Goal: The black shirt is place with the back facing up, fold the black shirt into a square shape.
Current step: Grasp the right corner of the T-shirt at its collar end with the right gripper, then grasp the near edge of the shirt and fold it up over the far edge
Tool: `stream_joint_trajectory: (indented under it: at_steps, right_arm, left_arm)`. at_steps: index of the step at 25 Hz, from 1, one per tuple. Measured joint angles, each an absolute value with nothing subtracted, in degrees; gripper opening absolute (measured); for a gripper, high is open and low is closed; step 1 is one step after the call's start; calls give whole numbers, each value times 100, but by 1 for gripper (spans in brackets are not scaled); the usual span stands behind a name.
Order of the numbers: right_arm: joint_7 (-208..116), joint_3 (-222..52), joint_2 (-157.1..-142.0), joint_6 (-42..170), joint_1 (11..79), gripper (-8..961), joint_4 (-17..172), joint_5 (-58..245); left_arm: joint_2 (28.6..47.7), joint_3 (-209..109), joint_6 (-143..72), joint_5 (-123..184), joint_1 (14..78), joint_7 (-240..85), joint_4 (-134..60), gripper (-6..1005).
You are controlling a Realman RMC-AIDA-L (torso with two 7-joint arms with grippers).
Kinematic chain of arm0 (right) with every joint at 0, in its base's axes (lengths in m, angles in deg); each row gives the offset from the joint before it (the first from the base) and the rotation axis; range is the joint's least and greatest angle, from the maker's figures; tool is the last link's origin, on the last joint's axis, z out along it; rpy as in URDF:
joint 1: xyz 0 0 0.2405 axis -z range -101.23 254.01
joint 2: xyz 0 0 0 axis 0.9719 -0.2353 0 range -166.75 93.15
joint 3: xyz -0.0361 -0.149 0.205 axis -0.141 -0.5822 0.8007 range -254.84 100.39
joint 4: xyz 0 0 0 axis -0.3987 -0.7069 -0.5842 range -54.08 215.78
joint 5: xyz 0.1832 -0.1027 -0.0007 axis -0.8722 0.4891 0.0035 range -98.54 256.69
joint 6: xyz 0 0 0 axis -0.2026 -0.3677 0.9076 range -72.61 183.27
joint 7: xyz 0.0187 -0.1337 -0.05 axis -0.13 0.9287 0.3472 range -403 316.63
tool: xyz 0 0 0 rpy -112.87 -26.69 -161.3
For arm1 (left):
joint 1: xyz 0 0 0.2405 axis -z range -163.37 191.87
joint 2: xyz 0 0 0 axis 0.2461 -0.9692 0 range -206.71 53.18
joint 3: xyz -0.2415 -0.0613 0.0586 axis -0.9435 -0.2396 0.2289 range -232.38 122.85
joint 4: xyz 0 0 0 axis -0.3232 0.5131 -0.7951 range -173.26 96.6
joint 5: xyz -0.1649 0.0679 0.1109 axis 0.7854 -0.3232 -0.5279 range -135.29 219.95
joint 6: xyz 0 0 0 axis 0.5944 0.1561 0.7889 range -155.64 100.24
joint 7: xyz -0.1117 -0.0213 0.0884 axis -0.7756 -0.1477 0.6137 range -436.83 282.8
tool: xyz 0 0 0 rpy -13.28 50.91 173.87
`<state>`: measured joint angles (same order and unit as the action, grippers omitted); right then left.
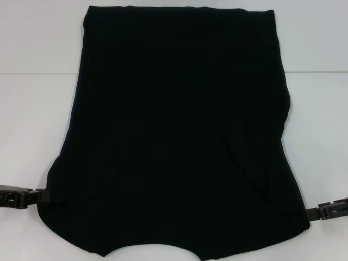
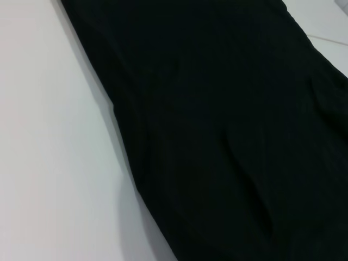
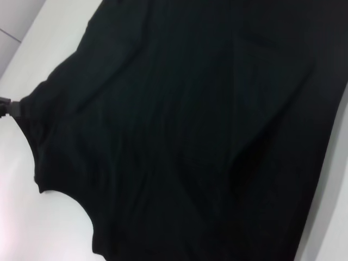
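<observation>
The black shirt (image 1: 179,125) lies flat on the white table (image 1: 27,109), plain face up. Its hem is at the far side and its neck cut-out at the near edge, with the sleeves folded in. No lettering shows. My left gripper (image 1: 46,197) is at the shirt's near left corner and is shut on the fabric, which is drawn to a point there. My right gripper (image 1: 308,213) is at the near right corner and is shut on that edge. The shirt fills the left wrist view (image 2: 217,119) and the right wrist view (image 3: 190,125). The right wrist view also shows the left gripper (image 3: 8,106) at the shirt's corner.
Bare white table surrounds the shirt on the left (image 1: 27,152), on the right (image 1: 321,136) and beyond the hem. A faint seam line crosses the table behind the shirt. No other objects show.
</observation>
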<state>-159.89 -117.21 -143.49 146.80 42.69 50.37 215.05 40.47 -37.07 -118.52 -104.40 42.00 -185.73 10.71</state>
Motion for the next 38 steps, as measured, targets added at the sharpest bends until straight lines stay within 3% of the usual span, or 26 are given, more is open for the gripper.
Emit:
stream_joint_trajectory:
  at_steps: [13,38]
  right_arm:
    - [-16108,-11739,-14650,14477,3927,825,5039,22046]
    - [-16158,-11737,-14947,14525,3751,806,4992,22037]
  left_arm:
    - [4039,-3711,-11819,-10426,4211,-18573,1071,37]
    - [4013,-3713,-11744,-10422,4260,-18487,1062,37]
